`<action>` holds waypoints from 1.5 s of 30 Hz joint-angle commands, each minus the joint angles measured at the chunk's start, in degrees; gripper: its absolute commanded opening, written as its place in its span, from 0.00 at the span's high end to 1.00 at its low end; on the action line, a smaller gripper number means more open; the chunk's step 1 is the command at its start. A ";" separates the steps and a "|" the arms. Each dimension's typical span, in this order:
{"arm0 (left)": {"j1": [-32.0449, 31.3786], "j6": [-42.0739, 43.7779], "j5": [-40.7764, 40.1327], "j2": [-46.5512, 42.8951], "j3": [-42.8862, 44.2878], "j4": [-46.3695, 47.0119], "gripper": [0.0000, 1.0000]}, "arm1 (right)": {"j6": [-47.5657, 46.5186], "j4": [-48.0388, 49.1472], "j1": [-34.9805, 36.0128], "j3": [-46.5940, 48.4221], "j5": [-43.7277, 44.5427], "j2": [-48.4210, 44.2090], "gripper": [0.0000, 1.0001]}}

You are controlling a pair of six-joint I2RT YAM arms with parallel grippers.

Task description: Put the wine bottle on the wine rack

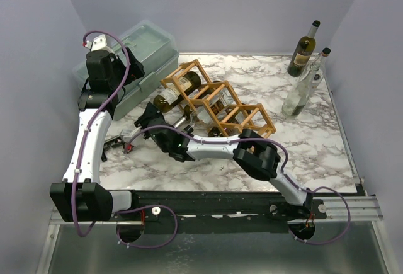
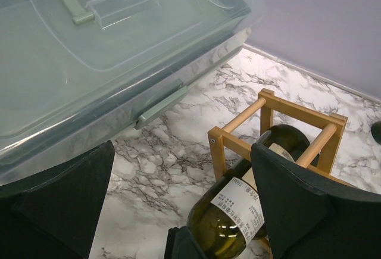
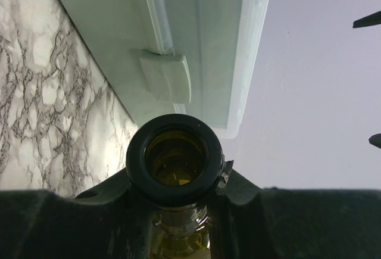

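1 step short, by my read: the right end effector [image 3: 175, 202] is clenched on the neck of the dark olive glass wine bottle [image 3: 136, 161], just under its black lip. In the top view the body seems to run from that end effector into the light-brown wooden lattice wine rack [image 1: 238, 113] and looks laid in the end cell nearest it. I can't confirm it's fully seated, because the slats hide the contact.

The held olive glass bottle with a white label [image 2: 229, 217] lies in the end cell, just beside the right end effector.

The left end effector [image 2: 183, 149] is released, fingers spread and holding nothing. It hangs above the white marbled counter [image 1: 315, 148], with the translucent pale-green lidded plastic box [image 2: 119, 62] ahead of it.

Done: bottle at the rack, apparently in a cell. Left: let go of the neck and back out clear of the slats.

2 upright bottles, 1 dark [image 1: 303, 50] and 1 clear [image 1: 302, 91], stand well behind the right end effector, not racked.
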 commanded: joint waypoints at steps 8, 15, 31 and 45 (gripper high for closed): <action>0.19 -0.44 1.05 -0.18 0.69 0.69 0.02 | -6.92 7.98 -2.57 -3.22 0.69 -1.36 1.00; 0.26 -0.46 1.23 -0.11 0.73 0.71 0.02 | -7.00 9.31 -4.27 -3.91 0.41 -1.19 0.99; 0.43 -0.53 1.58 0.39 0.82 0.64 0.02 | -5.10 11.88 -7.05 -4.64 -0.98 0.22 0.99; 0.52 -0.81 2.15 0.52 0.90 0.67 0.02 | -5.00 12.41 -7.42 -6.95 -2.79 0.54 0.50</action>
